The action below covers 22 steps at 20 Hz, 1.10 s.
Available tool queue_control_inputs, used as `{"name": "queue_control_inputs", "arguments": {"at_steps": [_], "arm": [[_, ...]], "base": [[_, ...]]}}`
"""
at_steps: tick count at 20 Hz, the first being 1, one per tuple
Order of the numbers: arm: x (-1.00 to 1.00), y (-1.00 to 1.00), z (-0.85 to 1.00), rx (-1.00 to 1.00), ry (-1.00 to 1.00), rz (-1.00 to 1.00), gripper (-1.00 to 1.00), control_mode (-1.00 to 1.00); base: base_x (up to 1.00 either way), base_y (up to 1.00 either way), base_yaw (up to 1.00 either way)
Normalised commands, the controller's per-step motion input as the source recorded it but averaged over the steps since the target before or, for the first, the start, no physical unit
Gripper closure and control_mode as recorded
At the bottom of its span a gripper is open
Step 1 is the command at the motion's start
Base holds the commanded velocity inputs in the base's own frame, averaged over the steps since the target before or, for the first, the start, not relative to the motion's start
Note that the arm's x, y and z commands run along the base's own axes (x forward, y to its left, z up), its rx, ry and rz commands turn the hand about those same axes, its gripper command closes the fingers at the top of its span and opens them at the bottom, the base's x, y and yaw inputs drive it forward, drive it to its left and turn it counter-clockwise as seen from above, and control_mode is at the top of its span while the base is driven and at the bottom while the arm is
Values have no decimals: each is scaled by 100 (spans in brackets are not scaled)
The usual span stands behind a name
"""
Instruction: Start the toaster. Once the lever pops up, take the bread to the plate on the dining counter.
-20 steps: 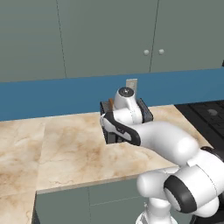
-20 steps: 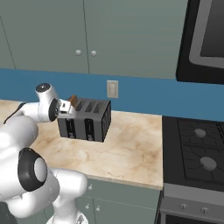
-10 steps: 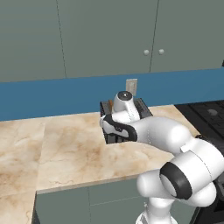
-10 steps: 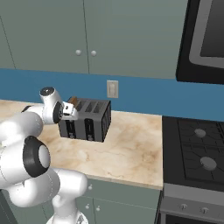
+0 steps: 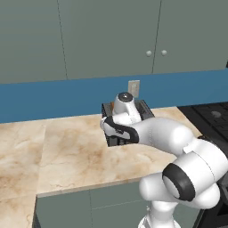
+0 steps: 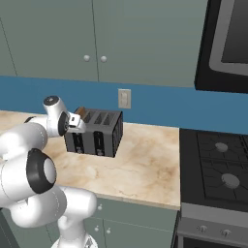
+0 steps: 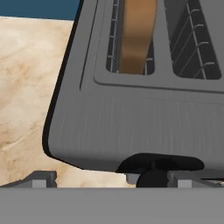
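I'm hovering my gripper [image 6: 77,121] with jaws spread wide and gripping nothing, just beside the toaster's [image 6: 99,133] front top edge on the marble worktop [image 6: 140,160], bread [image 7: 136,37] sitting upright in a slot.

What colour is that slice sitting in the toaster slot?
The bread is golden brown, clearest in the hand view, standing in a slot of the dark grey toaster.
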Motion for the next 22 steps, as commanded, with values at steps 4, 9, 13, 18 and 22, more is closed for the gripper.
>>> {"name": "queue_control_inputs", "arguments": {"at_steps": [4,9,13,18,22], "arm": [[0,1,-3,0,0,0,-100,-100],[0,0,-4,0,0,0,-100,-100],[0,0,-9,0,0,0,-100,-100],[-5,0,-12,0,0,0,-100,-100],[-5,0,-8,0,0,0,-100,-100]], "base": [[0,0,0],[0,0,0],[0,0,0],[0,0,0],[0,0,0]]}}
